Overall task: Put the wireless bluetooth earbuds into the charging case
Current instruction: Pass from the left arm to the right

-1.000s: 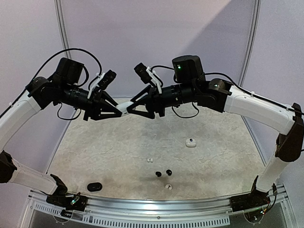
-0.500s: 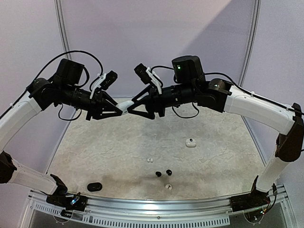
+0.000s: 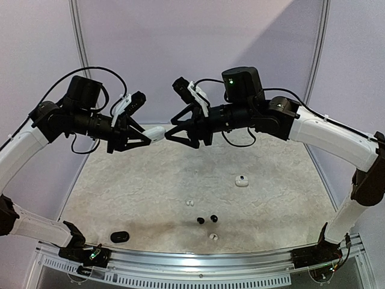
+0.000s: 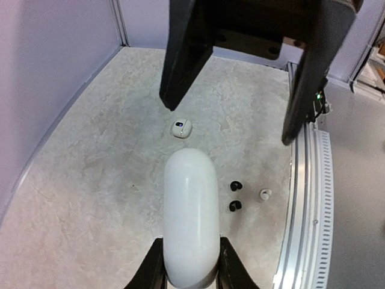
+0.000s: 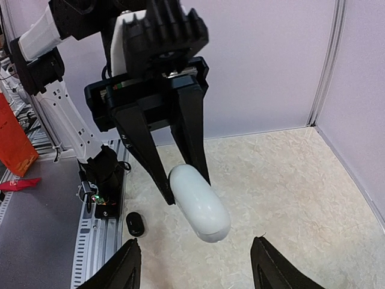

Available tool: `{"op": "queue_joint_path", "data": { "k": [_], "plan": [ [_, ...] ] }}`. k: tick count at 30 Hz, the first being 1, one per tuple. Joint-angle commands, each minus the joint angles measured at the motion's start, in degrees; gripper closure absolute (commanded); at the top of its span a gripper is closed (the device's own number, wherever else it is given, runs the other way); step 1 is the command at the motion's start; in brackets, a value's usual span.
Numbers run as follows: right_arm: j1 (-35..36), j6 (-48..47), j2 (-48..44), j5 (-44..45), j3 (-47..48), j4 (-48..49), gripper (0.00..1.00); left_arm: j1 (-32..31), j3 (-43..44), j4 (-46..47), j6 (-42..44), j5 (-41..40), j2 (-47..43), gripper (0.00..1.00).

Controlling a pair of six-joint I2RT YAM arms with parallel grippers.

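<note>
Clamped by one end in the tight pinch of the left gripper (image 4: 191, 268) and held level in the air above the middle of the mottled beige tabletop (image 3: 289, 174): a glossy white pill-shaped plastic charging case (image 4: 190, 205), closed, with no seam or hinge readable from these angles. Facing its free end, just apart and touching nothing: the right gripper (image 3: 169, 132), jaws spread wider than the case and empty.

Down on the tabletop, well below both arms and toward the near edge: two round glossy black earbuds (image 3: 200, 221) side by side. Just behind them, tiny white earbuds (image 3: 190, 203), too small to tell whether stemmed. Closer to the near edge, a lone white earbud (image 3: 212, 237). Off toward the right edge, a small rounded white object with a dark spot (image 3: 241, 180). By the near-left corner, a black oval object (image 3: 120, 236).

Handling, judged by looks alone:

- **Case:** probably light, rigid, hard-shelled and slick. Apt to twist or slip out of a two-finger pinch on such rounded flanks. Best gripped across the long sides, low on the body, with the lid end left free for the other jaws. Likely to need opening before anything goes in.
- **Earbuds:** lighter yet, smooth and rounded, prone to roll or flick away under a squeeze. Best taken gently across the widest part, or by a stem if any.
</note>
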Motion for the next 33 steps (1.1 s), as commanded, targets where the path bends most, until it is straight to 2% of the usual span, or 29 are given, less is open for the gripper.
{"op": "queue_joint_path", "data": {
  "k": [1,4,8,12,14,16,22,29,33],
  "plan": [
    [0.27,-1.52,-1.95,2.0,1.81,-1.78,0.37,0.44,-1.96,0.26,12.99,-1.68,-2.82,1.0],
    [0.27,-1.41,-2.37,2.57,2.46,-3.22,0.36,0.23,-4.35,1.67,24.68,-3.62,-3.72,1.0],
    [0.21,-0.44,-2.97,4.19,2.38,-5.21,0.33,-1.57,-10.1,10.76,42.53,-10.81,-6.81,1.0],
    [0.16,1.99,-1.99,4.77,3.28,-6.55,0.33,-3.98,-25.49,37.65,69.12,-16.22,-12.65,1.0],
    [0.12,3.09,-0.51,5.52,4.49,-7.53,0.33,-4.12,-32.93,52.63,81.19,-13.81,-13.66,1.0],
    [0.16,3.94,0.9,5.65,5.84,-8.55,0.33,-4.13,-37.17,62.66,88.65,-10.96,-13.15,1.0],
    [-0.08,8.88,5.94,0.43,9.3,-9.68,0.34,-4.13,-41.62,75.47,96.45,-7.02,-10.74,1.0],
    [-1.26,12.02,9.57,-3.5,11.18,-12.52,0.32,-4.21,-43.9,78.84,100.38,-4.37,-10.38,1.0],
    [-1.73,14.48,10.52,-9.03,11.1,-10.49,0.44,-4.21,-44.21,78.49,101.23,-3.27,-10.52,1.0]
  ]
}}
